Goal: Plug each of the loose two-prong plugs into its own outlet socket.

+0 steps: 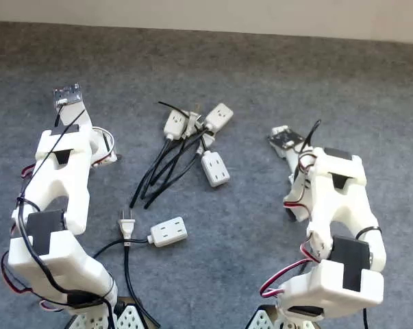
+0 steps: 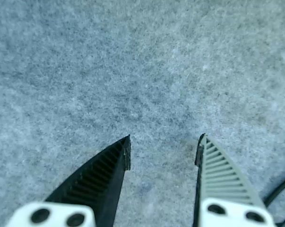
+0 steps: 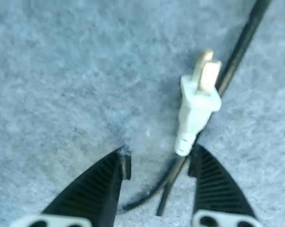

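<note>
Hanging over bare grey carpet, the left gripper stands with its fingers spread wide and nothing between them; a black cable lies on the carpet just beside the pale finger. Seen from above, a loose two-prong plug lies with prongs pointing away from the arms' bases, just beside a single outlet socket. Farther out, between the two arms, a cluster of three outlet sockets lies with black cords fanning back toward the near left. The right gripper is about half open and empty; a white plug lies on the carpet just ahead of one fingertip, brass prongs pointing away from the gripper, ungripped.
</note>
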Controlling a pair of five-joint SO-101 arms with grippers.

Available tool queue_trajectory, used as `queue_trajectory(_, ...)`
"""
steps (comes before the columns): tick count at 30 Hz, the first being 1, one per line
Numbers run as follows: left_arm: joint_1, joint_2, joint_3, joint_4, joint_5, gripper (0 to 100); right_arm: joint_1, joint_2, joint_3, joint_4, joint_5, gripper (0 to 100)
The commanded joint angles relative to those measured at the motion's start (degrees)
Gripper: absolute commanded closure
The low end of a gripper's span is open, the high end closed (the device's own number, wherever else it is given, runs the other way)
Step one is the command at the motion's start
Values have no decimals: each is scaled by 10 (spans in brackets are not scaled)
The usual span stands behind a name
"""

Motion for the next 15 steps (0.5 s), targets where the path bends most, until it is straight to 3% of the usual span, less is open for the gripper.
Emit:
queue_trajectory(1, 9, -3, -18, 0, 2, 765, 7, -20, -26, 15, -3, 879)
queue_trajectory(7, 9, -3, -18, 0, 2, 765, 0, -18, -28, -6, -10, 882)
queue_trajectory(15, 9, -3, -18, 0, 1, 765, -7, -18, -28, -82, -73, 882)
